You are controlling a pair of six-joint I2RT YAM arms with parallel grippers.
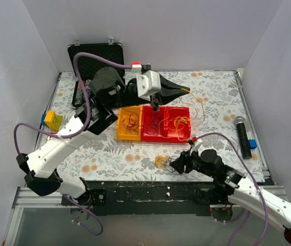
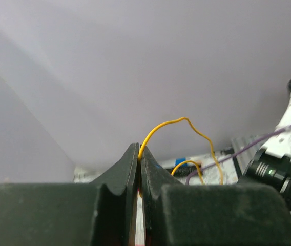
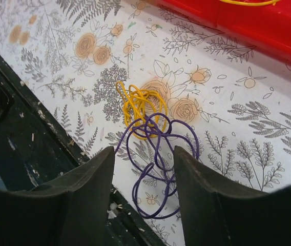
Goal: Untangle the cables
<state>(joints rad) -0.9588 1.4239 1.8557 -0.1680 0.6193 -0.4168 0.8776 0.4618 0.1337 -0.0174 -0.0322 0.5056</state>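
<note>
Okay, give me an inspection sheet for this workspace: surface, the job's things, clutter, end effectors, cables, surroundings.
Surface: floral-patterned table cloth, lying flat.
Job's things: thin yellow wire lifted over the red plastic tray; small yellow wire bundle tangled with purple wire loops on the cloth; coiled thin wires in the orange plastic tray.
Clutter: black cylinder near the right edge; yellow block near the left edge.
End effectors: left end effector shut on the thin yellow wire; right end effector open, its fingers either side of the purple loops.
Cables: thick lilac arm cables looping off both arms.
Surroundings: white enclosure walls; open black case at the back left.
</note>
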